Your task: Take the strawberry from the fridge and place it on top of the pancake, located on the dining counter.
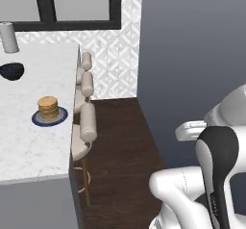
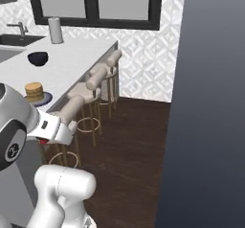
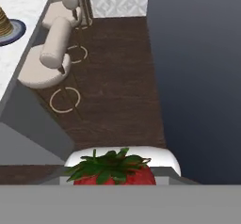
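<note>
Gripper (image 2: 44,141): raised in front of the robot's base, at the near end of the dining counter; closed on the strawberry (image 3: 113,172), red body and green leafy cap visible at the bottom of the hand view, a speck of red showing under the hand in the right base view. Finger tips themselves hidden by the berry.

Strawberry: held, off any surface, well apart from its target.

Floor (image 3: 117,77): dark wood, directly beneath the hand.

Stools (image 1: 88,122): three, tan, round-seated with roll backs, lined along the counter edge, between hand and plate.

Dining counter (image 1: 29,151): white marble-look top, grey base.

Pancake (image 1: 48,107): short golden stack on a dark blue plate (image 1: 37,120), near the counter's stool-side edge; bare on top.

Also on the counter: dark bowl (image 1: 12,71), grey cylinder (image 1: 8,37), farther back.

Dark grey panel (image 2: 210,102): tall, flat, on the right; likely the fridge side, not certain.

Progress, judged: fetch from the fridge done, carry under way. Remaining: stay above counter height, reach over the stools, centre above the stack, lower, release.
</note>
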Motion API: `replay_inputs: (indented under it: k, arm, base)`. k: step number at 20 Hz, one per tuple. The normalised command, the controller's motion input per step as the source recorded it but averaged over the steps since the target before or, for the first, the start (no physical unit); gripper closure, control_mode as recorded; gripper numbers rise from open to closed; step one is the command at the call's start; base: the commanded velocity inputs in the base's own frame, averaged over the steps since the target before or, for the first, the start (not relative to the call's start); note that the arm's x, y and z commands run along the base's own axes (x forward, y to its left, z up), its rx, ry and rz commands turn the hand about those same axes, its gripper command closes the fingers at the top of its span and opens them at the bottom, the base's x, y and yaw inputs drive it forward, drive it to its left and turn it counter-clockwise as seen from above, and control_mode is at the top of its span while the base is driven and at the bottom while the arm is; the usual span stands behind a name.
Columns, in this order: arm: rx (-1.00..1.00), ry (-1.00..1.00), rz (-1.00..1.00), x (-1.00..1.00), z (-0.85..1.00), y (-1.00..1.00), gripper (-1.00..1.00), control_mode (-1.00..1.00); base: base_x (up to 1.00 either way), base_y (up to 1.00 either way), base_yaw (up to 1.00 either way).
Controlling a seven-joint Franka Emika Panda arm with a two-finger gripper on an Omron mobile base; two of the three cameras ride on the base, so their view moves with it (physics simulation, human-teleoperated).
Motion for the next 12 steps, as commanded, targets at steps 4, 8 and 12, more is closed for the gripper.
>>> replay_inputs:
  k: [4,8,12]
  arm:
    - [0.00,0.00,0.00,0.00,0.00,0.00,1.00,1.00]
    - [0.00,0.00,0.00,0.00,0.00,0.00,1.00,1.00]
    - [0.00,0.00,0.00,0.00,0.00,0.00,1.00,1.00]
  base:
    - [0.99,-0.50,0.59]
    - [1.00,-0.50,0.60]
    - [0.90,-0.40,0.72]
